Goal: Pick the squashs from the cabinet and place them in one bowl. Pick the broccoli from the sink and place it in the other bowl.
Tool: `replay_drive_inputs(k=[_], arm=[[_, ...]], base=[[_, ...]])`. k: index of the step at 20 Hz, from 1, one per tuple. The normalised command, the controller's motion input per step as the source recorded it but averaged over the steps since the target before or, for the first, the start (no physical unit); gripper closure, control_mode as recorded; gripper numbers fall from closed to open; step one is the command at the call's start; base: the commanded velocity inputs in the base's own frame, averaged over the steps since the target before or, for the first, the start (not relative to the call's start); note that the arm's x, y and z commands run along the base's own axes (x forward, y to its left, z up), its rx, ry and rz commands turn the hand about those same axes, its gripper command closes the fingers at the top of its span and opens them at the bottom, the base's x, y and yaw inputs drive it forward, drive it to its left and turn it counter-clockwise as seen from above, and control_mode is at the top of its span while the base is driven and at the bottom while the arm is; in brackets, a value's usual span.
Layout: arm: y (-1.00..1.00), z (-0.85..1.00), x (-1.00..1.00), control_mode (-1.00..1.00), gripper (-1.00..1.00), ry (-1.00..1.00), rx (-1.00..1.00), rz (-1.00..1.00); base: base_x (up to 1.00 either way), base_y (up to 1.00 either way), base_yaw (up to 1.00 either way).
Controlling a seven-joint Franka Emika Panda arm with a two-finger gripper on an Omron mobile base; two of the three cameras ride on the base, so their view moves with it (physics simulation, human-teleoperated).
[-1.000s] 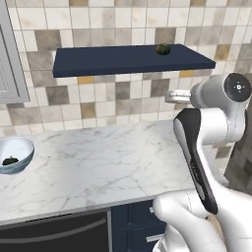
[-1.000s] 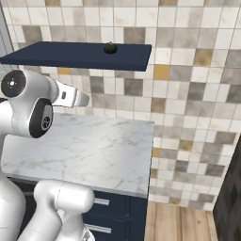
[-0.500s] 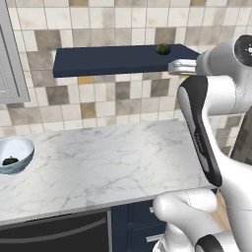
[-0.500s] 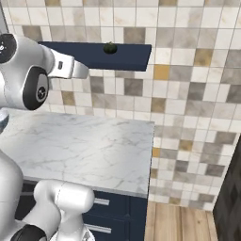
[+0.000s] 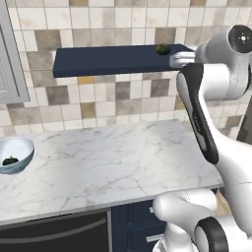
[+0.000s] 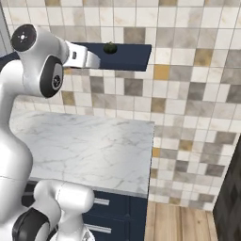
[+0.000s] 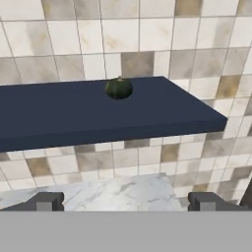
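My gripper (image 7: pixel 126 202) is wide open and empty, fingertips (image 7: pixel 47 201) spread at the bottom of the hand view. Over the last second I've raised the arm slightly from just below the cabinet (image 5: pixel 108 59), level with the remaining squash (image 7: pixel 118 88) near its right end. One squash (image 5: pixel 10 161) already sits in the bowl (image 5: pixel 22 150); reaching forward seems next.

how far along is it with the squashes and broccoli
Done: one squash already lies in the bowl at the counter's left end. In hand: the end effector, fingers spread and empty, faces the second squash on the navy shelf. Left: pick and bowl that squash, then the broccoli.
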Motion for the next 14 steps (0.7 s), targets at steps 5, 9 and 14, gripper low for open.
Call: replay_drive_inputs(k=[5,9,14], arm=[[-0.19,0.0,0.77,-1.0,-1.0,0.07,0.0,0.0],[-0.14,0.08,0.77,-1.0,-1.0,0.1,0.0,0.03],[-0.03,0.0,0.79,-1.0,-1.0,0.02,0.0,0.01]], base=[[0.0,0.0,0.0],[0.0,0.0,0.0],[0.0,0.0,0.0]])
